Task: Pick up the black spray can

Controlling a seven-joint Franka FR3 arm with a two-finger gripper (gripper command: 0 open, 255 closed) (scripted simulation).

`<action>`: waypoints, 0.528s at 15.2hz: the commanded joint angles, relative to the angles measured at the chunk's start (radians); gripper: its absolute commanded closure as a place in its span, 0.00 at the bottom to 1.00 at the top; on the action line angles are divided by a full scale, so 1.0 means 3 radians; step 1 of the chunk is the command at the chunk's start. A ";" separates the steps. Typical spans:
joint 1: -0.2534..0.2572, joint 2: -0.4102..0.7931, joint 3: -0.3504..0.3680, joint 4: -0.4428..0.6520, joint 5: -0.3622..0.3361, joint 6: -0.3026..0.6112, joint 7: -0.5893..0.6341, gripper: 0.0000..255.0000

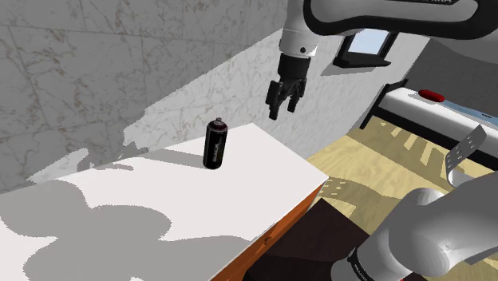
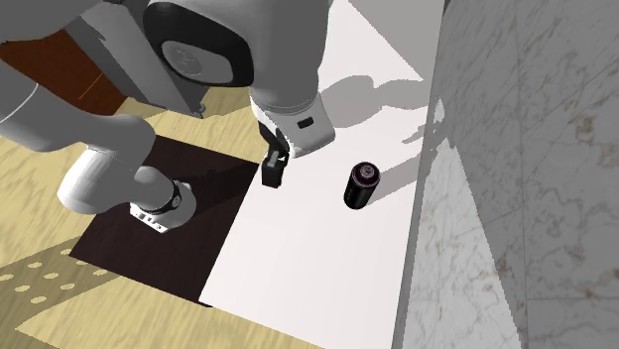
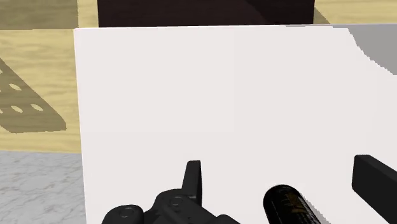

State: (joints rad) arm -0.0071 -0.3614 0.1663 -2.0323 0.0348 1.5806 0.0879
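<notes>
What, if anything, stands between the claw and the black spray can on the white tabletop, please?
Nothing visible does. The open claw hangs in the air above the white tabletop, apart from the upright black spray can. Only bare tabletop and free air lie between them.

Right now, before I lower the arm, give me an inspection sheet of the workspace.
Surface: white tabletop with a wood-coloured edge.
Job's things: black spray can, upright, on the side of the tabletop near the wall.
Clutter: nothing seen.
Gripper: gripper open, up above the tabletop, apart from the can, holding nothing.
Cables: nothing seen.
Surroundings: veined grey wall, wooden floor, dark mat on the floor.
</notes>
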 commanded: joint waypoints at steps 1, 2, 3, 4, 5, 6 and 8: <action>0.0003 0.0292 0.0051 0.0196 0.0008 0.0016 0.0093 0.00; 0.0007 0.0442 0.0077 0.0312 0.0009 0.0012 0.0143 0.00; 0.0013 0.0593 0.0101 0.0433 0.0007 0.0003 0.0193 0.00; 0.0021 0.0745 0.0124 0.0559 0.0003 -0.0009 0.0242 0.00; 0.0030 0.0898 0.0145 0.0690 -0.0002 -0.0025 0.0292 0.00; 0.0041 0.1053 0.0164 0.0827 -0.0009 -0.0045 0.0341 0.00; 0.0069 0.1368 0.0197 0.1119 -0.0028 -0.0098 0.0437 0.00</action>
State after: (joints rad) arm 0.0091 -0.0034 0.2195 -1.7466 0.0294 1.5615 0.2027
